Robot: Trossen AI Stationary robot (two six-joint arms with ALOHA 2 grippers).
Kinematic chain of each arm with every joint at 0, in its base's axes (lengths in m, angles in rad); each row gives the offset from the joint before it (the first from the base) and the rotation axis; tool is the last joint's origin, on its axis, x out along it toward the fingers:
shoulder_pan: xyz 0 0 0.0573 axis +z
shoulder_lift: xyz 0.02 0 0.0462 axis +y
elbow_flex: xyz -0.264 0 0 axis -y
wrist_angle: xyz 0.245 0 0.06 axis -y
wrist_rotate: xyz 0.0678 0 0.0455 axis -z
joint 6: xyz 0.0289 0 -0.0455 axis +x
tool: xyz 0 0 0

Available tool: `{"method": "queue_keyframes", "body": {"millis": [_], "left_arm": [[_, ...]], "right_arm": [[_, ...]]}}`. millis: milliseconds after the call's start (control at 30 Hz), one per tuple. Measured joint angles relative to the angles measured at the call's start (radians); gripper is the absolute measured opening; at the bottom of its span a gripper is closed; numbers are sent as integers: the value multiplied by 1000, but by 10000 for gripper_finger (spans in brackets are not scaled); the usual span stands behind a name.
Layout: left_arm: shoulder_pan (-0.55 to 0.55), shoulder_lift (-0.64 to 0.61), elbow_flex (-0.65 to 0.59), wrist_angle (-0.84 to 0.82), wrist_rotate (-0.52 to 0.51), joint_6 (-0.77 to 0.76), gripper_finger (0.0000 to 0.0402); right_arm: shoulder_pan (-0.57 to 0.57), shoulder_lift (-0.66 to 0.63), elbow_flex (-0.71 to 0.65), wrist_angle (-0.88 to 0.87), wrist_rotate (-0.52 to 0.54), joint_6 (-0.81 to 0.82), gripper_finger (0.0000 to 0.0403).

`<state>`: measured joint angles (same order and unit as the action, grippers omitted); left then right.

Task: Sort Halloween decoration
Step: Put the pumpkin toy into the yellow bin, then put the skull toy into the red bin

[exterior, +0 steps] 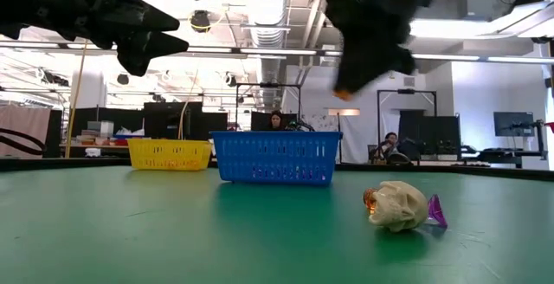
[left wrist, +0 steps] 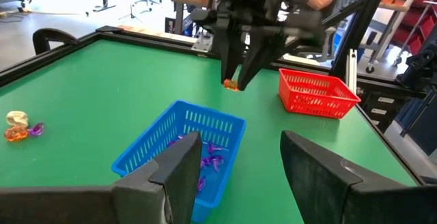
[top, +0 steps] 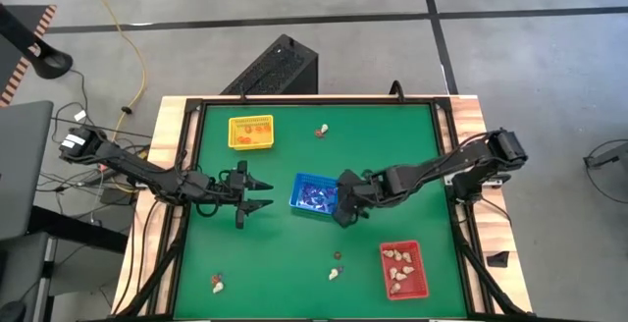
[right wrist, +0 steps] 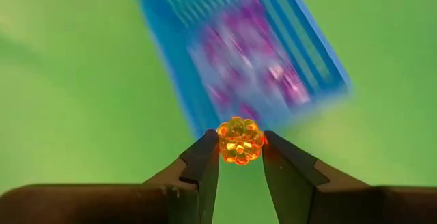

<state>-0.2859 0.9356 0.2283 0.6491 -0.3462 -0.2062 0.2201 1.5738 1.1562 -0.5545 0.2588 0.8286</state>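
My right gripper (right wrist: 240, 145) is shut on a small orange pumpkin-shaped trinket (right wrist: 240, 141), raised above the table by the near edge of the blue tray (top: 314, 192). The same trinket (left wrist: 231, 83) shows under its fingers in the left wrist view. My left gripper (top: 263, 192) hovers open, pointing level at the blue tray's left side, with nothing between its fingers. Purple trinkets lie in the blue tray (left wrist: 181, 152), cream ones in the red tray (top: 404, 268), orange ones in the yellow tray (top: 250, 132). My right gripper pinches the orange trinket by its two opposite sides (right wrist: 222, 142) between its two fingertips (right wrist: 205, 157). The fingers slant downward from the table's right side. The trinket is lifted clear of the table, just outside the blue tray.
Loose trinkets lie on the green mat: a cream, orange and purple cluster (exterior: 398, 206) near the front, one (top: 217, 282) at the near left, one (top: 322, 131) at the far middle. Green mat lies bare between the trays.
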Motion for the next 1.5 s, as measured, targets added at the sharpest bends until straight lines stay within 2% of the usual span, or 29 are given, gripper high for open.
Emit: {"method": "queue_keyframes", "body": {"millis": [300,400,500,733,900,1100,1300,1367,1500], "left_arm": [[0,0,0,4,0,-8,190],[0,-5,0,5,0,-2,190],[0,-32,2,-22,-5,19,190],[0,-212,2,-231,-113,18,190],[-7,-321,1,-346,-105,0,190],[-19,-349,1,-412,-107,2,190],[-19,-348,1,-420,-111,18,190],[-19,-348,1,-426,-110,19,190],[-19,-348,1,-450,-111,10,190]], "right_arm": [[-118,30,3,500,-6,-271,134],[-192,86,20,655,-81,-336,133],[-266,180,104,725,-151,-380,132],[-397,478,444,704,-233,-453,132],[-460,669,687,649,-248,-439,139],[-511,848,934,509,-318,-393,173],[-529,904,1059,343,-325,-392,226],[-536,890,1063,296,-325,-393,234],[-545,817,1062,92,-322,-457,236]]}}
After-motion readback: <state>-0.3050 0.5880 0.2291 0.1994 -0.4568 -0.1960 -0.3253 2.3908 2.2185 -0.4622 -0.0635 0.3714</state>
